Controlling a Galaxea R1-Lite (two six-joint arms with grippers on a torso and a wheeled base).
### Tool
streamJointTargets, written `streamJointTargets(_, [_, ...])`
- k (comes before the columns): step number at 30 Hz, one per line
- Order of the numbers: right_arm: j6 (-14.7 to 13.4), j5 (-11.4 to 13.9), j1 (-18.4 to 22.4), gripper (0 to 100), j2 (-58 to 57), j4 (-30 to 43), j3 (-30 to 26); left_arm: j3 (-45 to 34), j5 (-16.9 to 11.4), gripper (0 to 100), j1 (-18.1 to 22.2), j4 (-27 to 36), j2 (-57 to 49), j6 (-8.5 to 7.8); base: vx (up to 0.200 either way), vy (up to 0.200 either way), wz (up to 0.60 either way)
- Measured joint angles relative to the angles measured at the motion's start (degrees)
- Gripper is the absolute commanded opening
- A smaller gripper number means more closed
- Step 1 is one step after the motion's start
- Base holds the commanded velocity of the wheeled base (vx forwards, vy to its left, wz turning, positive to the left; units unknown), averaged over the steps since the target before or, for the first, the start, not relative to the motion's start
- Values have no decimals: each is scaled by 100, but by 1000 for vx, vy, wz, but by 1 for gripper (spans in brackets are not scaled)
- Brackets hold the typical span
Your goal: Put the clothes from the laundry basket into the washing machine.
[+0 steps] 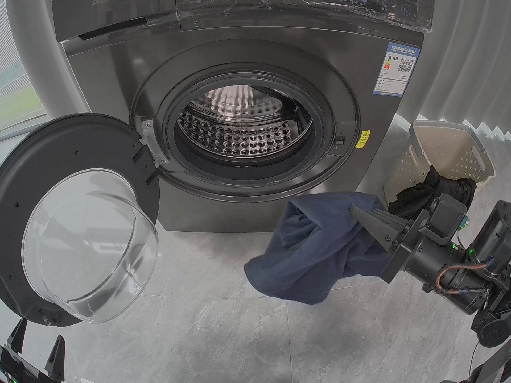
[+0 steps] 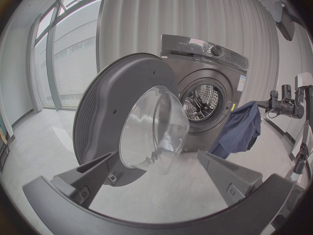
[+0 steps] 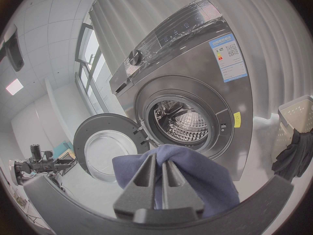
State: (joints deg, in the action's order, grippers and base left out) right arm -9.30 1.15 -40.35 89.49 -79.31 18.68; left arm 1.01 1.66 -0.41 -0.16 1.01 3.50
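Note:
A dark blue garment hangs in the air below and right of the washing machine's drum opening, pinched by my right gripper, which is shut on it. The same blue garment shows in the left wrist view. The machine's round door stands swung open to the left. A beige laundry basket sits right of the machine, with a black garment draped over its front rim. My left gripper is open, low at the front left, facing the door.
The grey washing machine stands against a white curtain. The open door takes up the floor space at the left. Bare grey tile floor lies in front of the machine.

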Motion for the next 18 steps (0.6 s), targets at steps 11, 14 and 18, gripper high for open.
streamJointTargets(11, [16, -218, -333, 0, 406, -56, 535, 0, -2, 100, 0, 0, 0, -6, 0, 0, 0])
streamJointTargets(14, [-6, -194, -358, 0, 472, -55, 668, 0, 0, 100, 0, -2, 0, -28, 0, 0, 0])
streamJointTargets(18, [-29, -212, -363, 0, 557, -39, 861, 0, 0, 100, 6, -6, 0, -57, 0, 0, 0])
